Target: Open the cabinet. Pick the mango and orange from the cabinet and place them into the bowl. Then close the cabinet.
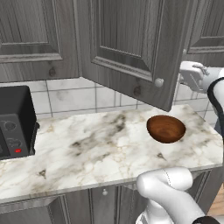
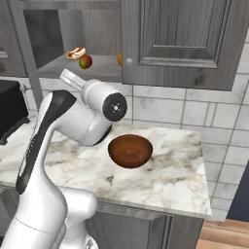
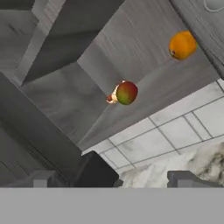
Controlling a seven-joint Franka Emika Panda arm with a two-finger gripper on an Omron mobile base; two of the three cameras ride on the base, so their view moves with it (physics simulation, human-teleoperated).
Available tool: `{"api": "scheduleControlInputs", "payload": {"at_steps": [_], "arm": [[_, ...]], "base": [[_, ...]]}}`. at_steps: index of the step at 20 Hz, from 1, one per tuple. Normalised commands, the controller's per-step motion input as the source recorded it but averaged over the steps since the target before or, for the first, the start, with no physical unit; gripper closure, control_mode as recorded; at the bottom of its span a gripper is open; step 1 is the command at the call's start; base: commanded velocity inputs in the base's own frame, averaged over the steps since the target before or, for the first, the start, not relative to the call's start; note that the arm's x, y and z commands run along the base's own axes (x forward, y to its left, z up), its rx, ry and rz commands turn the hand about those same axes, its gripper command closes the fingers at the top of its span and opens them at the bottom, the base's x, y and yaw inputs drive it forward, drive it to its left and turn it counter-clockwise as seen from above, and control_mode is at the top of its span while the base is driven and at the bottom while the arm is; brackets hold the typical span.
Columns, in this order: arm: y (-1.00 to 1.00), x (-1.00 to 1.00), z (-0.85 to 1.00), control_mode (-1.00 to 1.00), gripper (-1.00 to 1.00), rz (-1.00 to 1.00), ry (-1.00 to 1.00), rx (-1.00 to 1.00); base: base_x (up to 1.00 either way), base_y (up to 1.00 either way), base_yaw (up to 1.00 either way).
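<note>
claw (image 3: 111, 177) looks released and empty at bottom of hand view, mango (image 3: 127, 92) mid-frame on cabinet (image 3: 144, 48) shelf, orange (image 3: 182, 45) upper right; risk: clipping the half-closed door (image 2: 182, 39) reaching in.

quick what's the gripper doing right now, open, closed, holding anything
Gripper: open and empty, fingertips apart, facing the open cabinet where the mango and orange sit on the shelf.

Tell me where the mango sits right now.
The mango lies on the open cabinet's shelf, beside a hot dog, left of the orange in the right base view.
</note>
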Motion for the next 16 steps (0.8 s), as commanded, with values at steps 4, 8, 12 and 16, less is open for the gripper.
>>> {"api": "scheduleControlInputs", "payload": {"at_steps": [4,8,12,16], "arm": [[0.4,0.69,0.0,-1.0,-1.0,0.39,0.09,0.11],[0.6,0.3,0.0,-1.0,-1.0,0.36,0.04,0.0],[0.75,0.31,0.0,-1.0,-1.0,0.33,0.03,0.0],[0.93,0.25,0.0,-1.0,-1.0,0.29,0.01,-0.01]], "base": [[0.0,0.0,0.0],[0.0,0.0,0.0],[0.0,0.0,0.0],[0.0,0.0,0.0]]}}
